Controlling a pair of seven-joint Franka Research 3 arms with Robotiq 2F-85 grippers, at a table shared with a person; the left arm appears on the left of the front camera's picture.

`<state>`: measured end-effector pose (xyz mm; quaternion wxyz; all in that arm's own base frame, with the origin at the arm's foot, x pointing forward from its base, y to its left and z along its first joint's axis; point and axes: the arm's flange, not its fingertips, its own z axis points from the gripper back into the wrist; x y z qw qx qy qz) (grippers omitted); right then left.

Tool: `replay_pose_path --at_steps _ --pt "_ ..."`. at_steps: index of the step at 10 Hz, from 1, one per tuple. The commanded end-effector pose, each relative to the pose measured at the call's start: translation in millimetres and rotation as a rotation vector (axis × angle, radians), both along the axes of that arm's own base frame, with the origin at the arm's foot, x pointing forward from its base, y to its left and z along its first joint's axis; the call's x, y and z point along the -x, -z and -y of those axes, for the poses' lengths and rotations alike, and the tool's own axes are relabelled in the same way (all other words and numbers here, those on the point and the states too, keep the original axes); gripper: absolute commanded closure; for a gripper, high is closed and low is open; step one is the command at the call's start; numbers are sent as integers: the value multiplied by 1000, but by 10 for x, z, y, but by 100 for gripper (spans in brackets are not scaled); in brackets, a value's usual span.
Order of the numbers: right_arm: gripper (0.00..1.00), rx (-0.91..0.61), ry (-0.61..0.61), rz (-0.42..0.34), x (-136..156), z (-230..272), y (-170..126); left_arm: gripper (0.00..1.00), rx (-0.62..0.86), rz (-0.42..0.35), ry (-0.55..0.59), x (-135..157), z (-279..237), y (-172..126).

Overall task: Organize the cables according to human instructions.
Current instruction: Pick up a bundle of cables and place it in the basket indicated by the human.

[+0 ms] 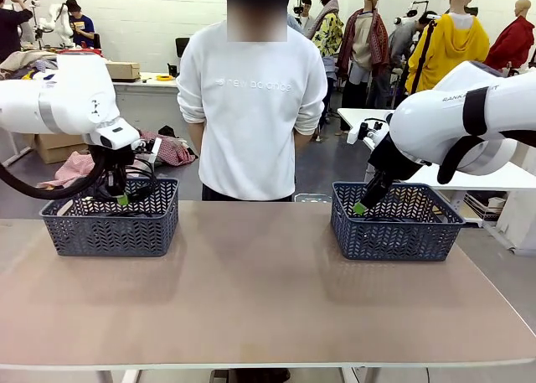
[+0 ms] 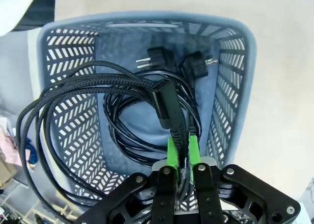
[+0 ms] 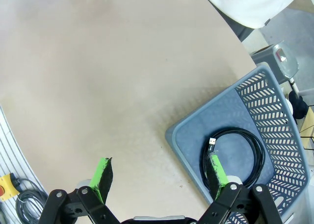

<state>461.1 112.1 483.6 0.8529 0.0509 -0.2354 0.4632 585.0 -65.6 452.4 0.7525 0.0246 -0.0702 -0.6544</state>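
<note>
My left gripper (image 1: pixel 122 199) hangs over the left grey basket (image 1: pixel 59 230) and is shut on a braided black cable (image 2: pixel 73 84). That cable's loops drape out over the basket's wall, and its plug end (image 2: pixel 164 104) juts past the gripper (image 2: pixel 179 148). A second coiled cable (image 2: pixel 127 131) with two chunky plugs (image 2: pixel 149 61) lies on this basket's floor (image 2: pixel 117 47). My right gripper (image 1: pixel 360 207) stands open at the near left rim of the right basket (image 1: pixel 435 240). In the right wrist view, the open gripper (image 3: pixel 160 172) straddles that basket's corner (image 3: pixel 184 136), where a coiled thin cable (image 3: pixel 245 155) lies.
A person in a white sweatshirt (image 1: pixel 251 106) stands at the far side of the table, between the two baskets, arms behind the back. The tan tabletop (image 1: pixel 260 299) spreads wide in front of the baskets.
</note>
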Motion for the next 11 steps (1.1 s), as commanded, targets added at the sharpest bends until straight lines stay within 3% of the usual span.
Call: replay_pose_path --at_steps 1,2,11 --pt "0 5 7 3 3 -4 -9 90 4 27 35 29 -72 49" --pt "0 5 7 3 3 -4 -9 90 8 25 39 28 -76 65" --pt "0 5 7 3 3 -4 -9 1 -8 -19 31 11 -120 65"
